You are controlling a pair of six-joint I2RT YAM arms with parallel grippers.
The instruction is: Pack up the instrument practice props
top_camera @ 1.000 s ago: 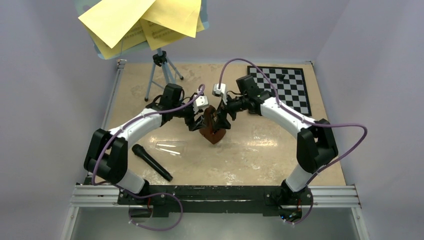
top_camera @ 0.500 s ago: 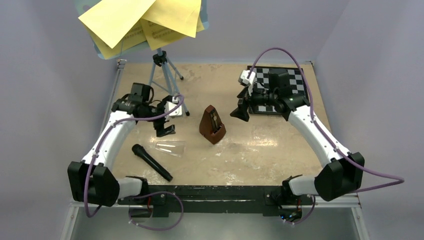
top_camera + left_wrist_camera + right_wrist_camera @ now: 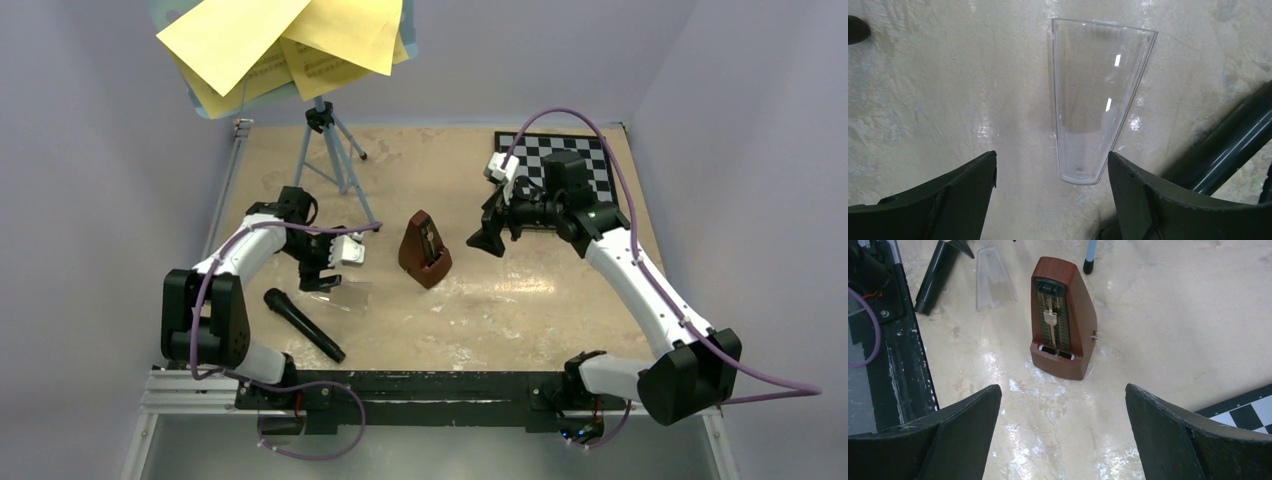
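Note:
The brown pyramid metronome stands upright mid-table with its pendulum face uncovered. My right gripper hovers just right of it, open and empty. My left gripper is low over the table to the metronome's left, open, its fingertips either side of the narrow end of a clear plastic cover without touching it. The light-blue tripod music stand stands at the back left. Its tray carries yellow sheet-music pages.
A black microphone lies near the front left, beside the clear cover. The black-and-white chessboard lies at the back right, behind my right arm. One tripod foot rests just left of the metronome.
Both grippers have left the metronome, which now stands alone. My left gripper swung left, then came down over the clear cover. The right one backed off to the right.

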